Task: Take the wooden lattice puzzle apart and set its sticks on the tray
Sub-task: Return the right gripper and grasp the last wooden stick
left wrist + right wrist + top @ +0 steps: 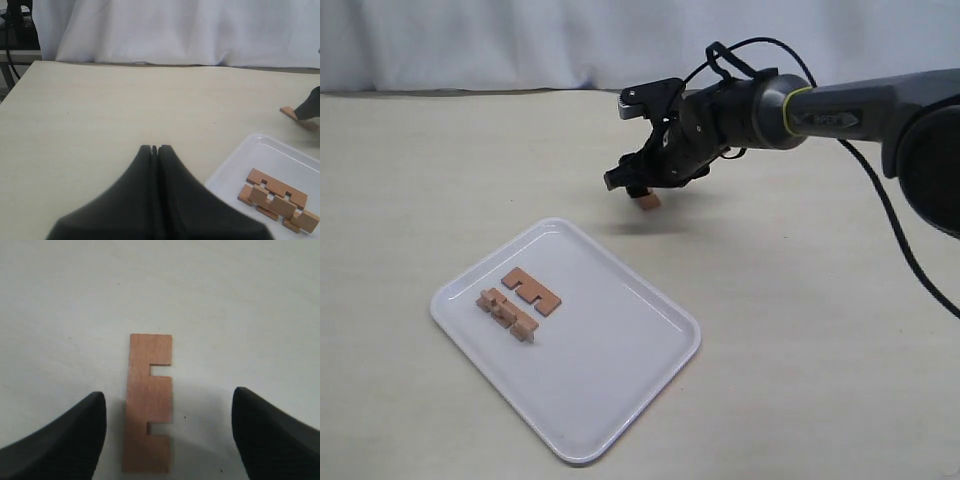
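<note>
That one stick (pixel 148 402) is lying flat on the bare table (pixel 800 330), off the tray (pixel 610 380) (the rest of the puzzle (pixel 507 310) sits on it). My worry: it's thin and flush, so closing jaws could skid over it or catch a notch and spin it. It's right under the right gripper (pixel 168 392), centred between jaws spread wide, touching neither. Left gripper (pixel 154 148) is pressed together on nothing.
</note>
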